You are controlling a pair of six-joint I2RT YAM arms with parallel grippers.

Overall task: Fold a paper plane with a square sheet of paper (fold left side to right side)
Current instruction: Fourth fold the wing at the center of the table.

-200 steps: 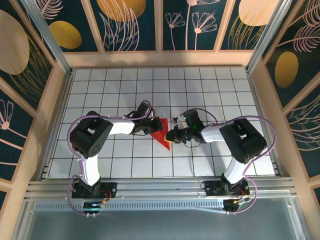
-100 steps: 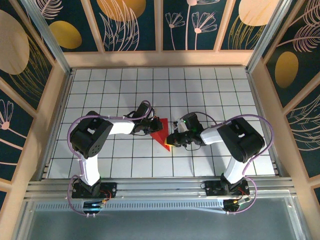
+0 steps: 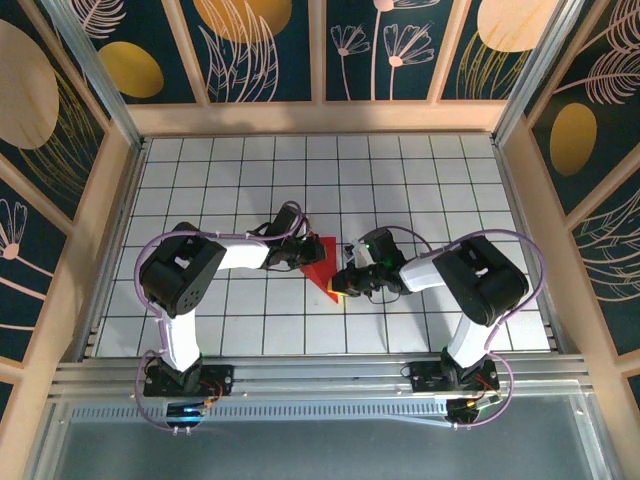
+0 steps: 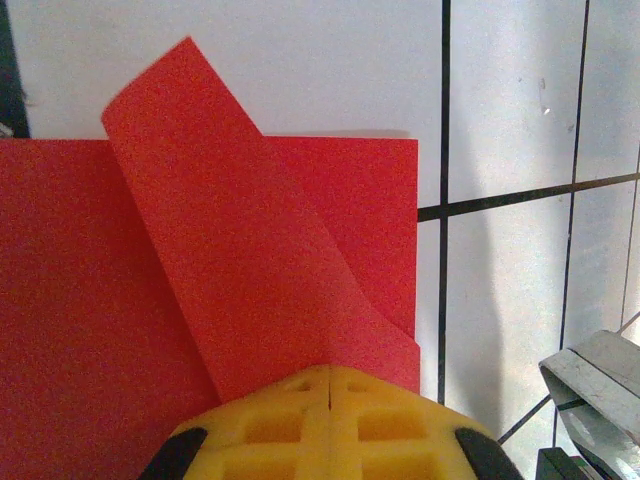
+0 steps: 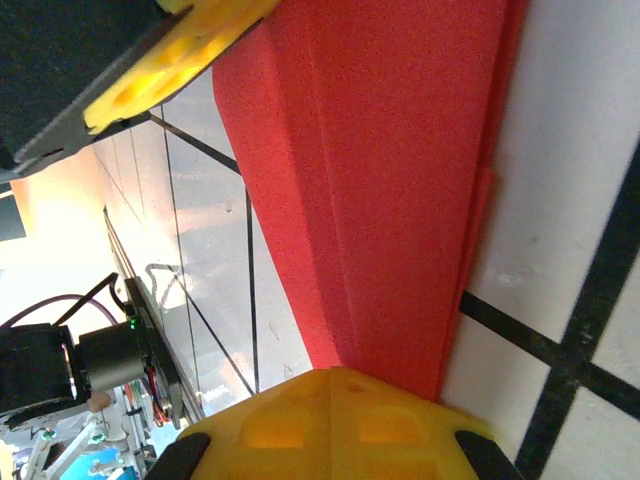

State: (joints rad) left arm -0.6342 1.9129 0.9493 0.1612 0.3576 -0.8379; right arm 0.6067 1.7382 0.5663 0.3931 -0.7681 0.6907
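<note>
The square sheet of paper [image 4: 150, 330], bright red and partly folded with one flap curling upward, lay between the left tool [image 4: 330, 385] and right tool [image 5: 335, 385], each clamped shut on it, upon a white grid-lined desk [image 3: 420, 180] enclosed by dark floral wall panels [image 3: 270, 50].

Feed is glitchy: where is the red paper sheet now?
In the top view the thin red paper sheet lies centrally, between the left gripper on its left edge and the right gripper at its near tip.
</note>
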